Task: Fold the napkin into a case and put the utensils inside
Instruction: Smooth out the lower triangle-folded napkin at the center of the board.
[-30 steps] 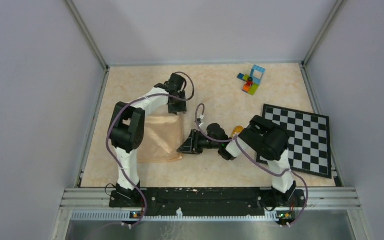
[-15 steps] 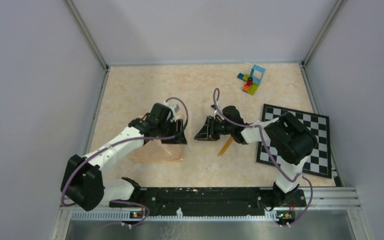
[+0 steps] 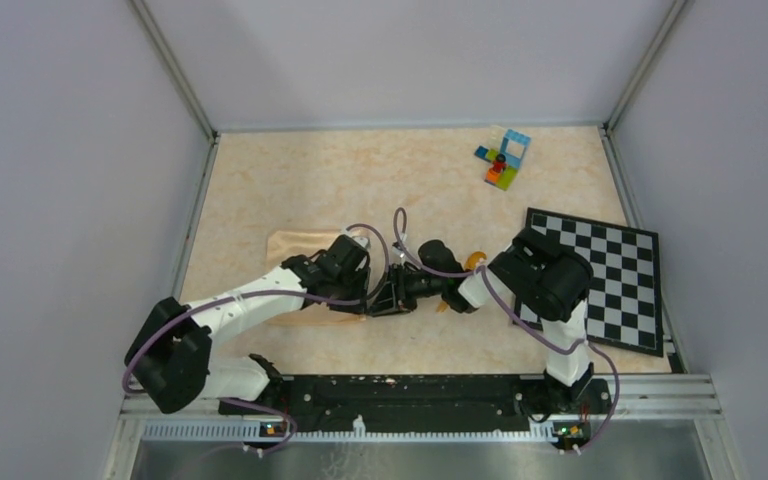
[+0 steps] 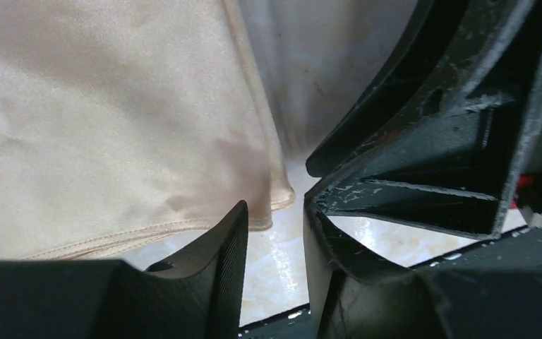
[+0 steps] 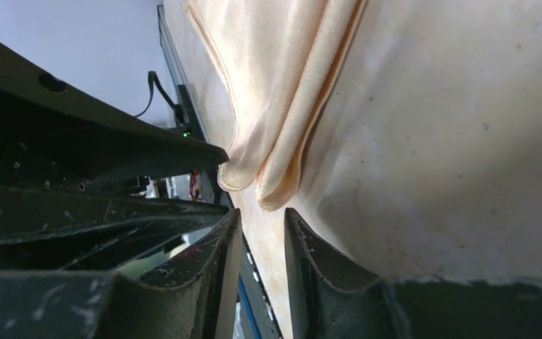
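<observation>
My left fingers (image 4: 226, 268) and right fingers (image 5: 314, 258) have met at the napkin (image 4: 113, 120) corner, both parted, empty. Floppy cloth, I'd pinch the hem.

The napkin (image 4: 99, 120) was seen to be soft cloth with a faint satin sheen and a stitched hem. The table (image 5: 466, 141) was shown as smooth, faintly glossy and marbled. The fingers (image 5: 205, 268) of the right gripper (image 5: 262, 215) were found to be matt black plastic, scratched and scuffed pale.
</observation>
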`<state>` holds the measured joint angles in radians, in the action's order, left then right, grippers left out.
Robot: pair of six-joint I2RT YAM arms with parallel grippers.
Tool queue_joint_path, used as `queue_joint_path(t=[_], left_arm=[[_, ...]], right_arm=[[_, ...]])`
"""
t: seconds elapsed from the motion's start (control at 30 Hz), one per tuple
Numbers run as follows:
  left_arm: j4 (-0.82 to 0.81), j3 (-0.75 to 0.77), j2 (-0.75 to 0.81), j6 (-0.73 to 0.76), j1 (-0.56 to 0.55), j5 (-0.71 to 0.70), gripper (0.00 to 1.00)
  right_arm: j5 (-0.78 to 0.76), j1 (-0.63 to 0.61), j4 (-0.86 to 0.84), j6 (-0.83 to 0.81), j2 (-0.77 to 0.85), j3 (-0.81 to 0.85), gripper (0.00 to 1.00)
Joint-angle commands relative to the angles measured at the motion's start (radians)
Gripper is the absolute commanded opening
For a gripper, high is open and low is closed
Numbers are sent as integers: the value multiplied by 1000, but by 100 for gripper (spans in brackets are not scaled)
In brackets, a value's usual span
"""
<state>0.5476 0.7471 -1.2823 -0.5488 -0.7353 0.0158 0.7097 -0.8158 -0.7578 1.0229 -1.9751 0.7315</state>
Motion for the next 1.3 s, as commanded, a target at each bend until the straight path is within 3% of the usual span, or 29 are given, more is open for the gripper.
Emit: queue_joint_path(t=[0.0, 0.53, 0.8, 0.9, 1.0, 1.17, 1.27], left_arm=[[-8, 42, -50, 13, -13, -62, 39], [-20, 49, -112, 11, -36, -54, 8], [-60, 52, -82, -13, -43, 6, 1], [-35, 63, -100, -11, -43, -2, 4], [-8, 65, -81, -16, -42, -7, 18], [102, 123, 51, -22, -43, -60, 38], [180, 163, 138, -20, -41, -134, 43]], right_arm=[[-1, -16, -102, 33, -20, -7, 28], [-5, -35, -97, 17, -89, 28, 15], [-6, -42, -98, 19, -94, 39, 8], [-27, -42, -85, 18, -75, 21, 9], [-57, -36, -76, 29, -45, -16, 13], [-56, -31, -101, 48, -1, -63, 33], [-66, -41, -31, 11, 15, -31, 41]])
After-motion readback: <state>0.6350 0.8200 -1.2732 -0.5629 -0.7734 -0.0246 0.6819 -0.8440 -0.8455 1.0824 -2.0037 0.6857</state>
